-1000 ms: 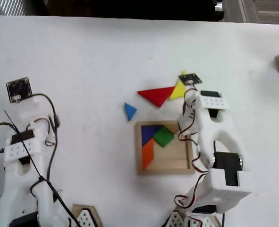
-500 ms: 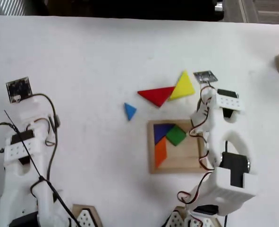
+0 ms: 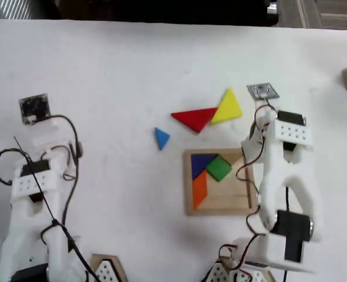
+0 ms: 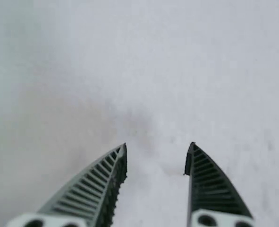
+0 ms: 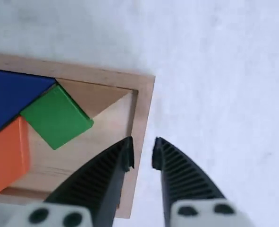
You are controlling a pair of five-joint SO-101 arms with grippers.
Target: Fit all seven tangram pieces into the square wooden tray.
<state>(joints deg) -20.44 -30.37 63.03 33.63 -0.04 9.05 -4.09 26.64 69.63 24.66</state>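
parted, the right jaws are at one wall of the wooden tray (image 5: 97, 74).

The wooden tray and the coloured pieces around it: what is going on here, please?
A tangram puzzle is partly done. The wooden tray holds a blue piece, a green piece and an orange piece. A red triangle, a yellow triangle and a small blue triangle lie on the table beyond it. The right gripper is at the tray's right wall, its fingers open on either side of it. The left gripper hangs open over bare table, far from the pieces.
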